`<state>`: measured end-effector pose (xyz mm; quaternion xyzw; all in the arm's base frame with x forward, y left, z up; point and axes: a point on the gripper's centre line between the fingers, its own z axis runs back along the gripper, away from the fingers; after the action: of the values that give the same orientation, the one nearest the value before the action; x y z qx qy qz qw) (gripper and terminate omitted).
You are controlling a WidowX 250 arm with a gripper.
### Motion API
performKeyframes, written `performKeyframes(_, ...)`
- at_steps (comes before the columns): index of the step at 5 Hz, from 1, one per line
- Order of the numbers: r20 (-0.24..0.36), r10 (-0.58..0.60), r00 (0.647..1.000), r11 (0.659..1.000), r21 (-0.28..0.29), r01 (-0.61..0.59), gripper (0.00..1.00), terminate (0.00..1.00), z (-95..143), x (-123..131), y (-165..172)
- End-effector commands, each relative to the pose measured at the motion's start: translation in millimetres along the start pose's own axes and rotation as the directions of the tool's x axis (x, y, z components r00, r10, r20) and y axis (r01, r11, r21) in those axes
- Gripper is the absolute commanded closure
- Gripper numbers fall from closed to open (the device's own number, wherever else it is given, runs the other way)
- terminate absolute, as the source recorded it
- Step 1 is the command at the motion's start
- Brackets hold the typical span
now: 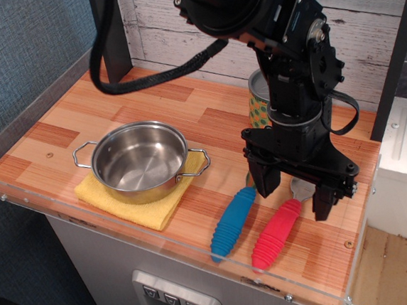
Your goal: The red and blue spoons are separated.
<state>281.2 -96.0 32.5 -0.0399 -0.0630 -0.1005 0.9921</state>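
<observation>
Two utensils lie just beside each other at the bench (59, 129) front edge: open, empty pincer (297, 192) is poised over red spoon (276, 233), beside blue fork (232, 223); descent and closing judged next.

Wooden plank-pattern counter (59, 129) with clear acrylic rim along left and front edges. Whitewashed wood-plank wall (362, 10) behind the back edge. Blue textured wall (16, 47) off the left edge. Dark post (112, 43) at back-left corner, another dark post (395, 57) at back-right corner. Grey cabinet front (107, 275) under front edge. White unit (405, 170) and wood floor (399, 271) past the right edge. Even light.
</observation>
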Motion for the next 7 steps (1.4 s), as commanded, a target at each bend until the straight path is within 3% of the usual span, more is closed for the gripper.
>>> performKeyframes(1, 0.025, -0.014, 1.000, 1.000, 0.002, 0.014, 0.00, 0.00, 4, 4, -6)
performKeyframes(7, -0.003, 0.004, 1.000, 1.000, -0.002, -0.004, 0.00, 0.00, -18, -1, -5)
